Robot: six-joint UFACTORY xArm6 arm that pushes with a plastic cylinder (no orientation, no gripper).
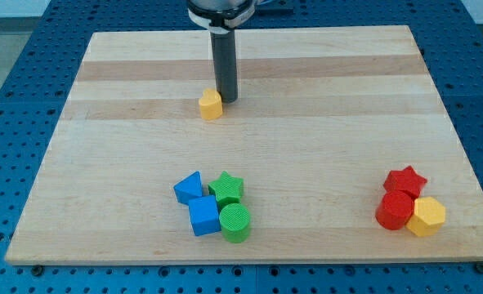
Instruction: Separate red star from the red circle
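Note:
The red star (pixel 405 180) lies at the view's lower right, touching the red circle (pixel 395 211) just below it. A yellow hexagon (pixel 426 216) touches the red circle on its right side. My tip (pixel 226 100) is far away, in the upper middle of the board, right next to a small yellow block (pixel 211 104) on that block's upper right.
A cluster sits at the lower middle: a blue triangle-like block (pixel 189 188), a blue cube (pixel 203 216), a green star (pixel 226 189) and a green circle (pixel 235 222). The wooden board (pixel 102 163) lies on a blue perforated table.

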